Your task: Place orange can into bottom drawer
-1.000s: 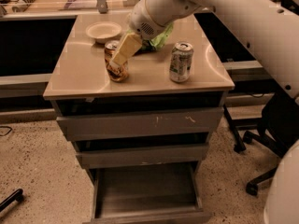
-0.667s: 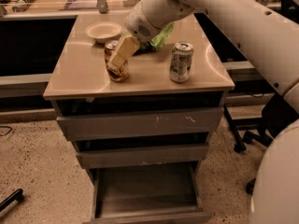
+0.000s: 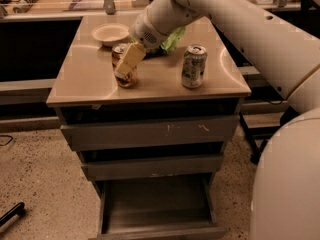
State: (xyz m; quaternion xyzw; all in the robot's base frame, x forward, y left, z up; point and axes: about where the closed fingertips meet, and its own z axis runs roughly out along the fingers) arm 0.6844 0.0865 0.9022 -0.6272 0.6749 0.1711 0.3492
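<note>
On the cabinet [image 3: 85, 79] top, left of centre, the orange can [image 3: 130, 79] stands with an orange-brown patterned label and a silver top. The gripper [image 3: 126, 66] lies across the can's front and covers much of the label; whether it is clamped on the can or only against it cannot be told. A green object [image 3: 172, 38] at the cabinet's rear is largely hidden behind the arm [image 3: 240, 19].

Count:
- Two cans, the second a silver-and-green can [image 3: 194, 65] near the cabinet's right edge.
- One bowl [image 3: 113, 33] at its rear left.
- Three drawers: top drawer [image 3: 150, 134], middle drawer [image 3: 150, 166], and bottom drawer [image 3: 155, 204], which is pulled out with its grey interior showing and its front cut off by the frame edge.
</note>
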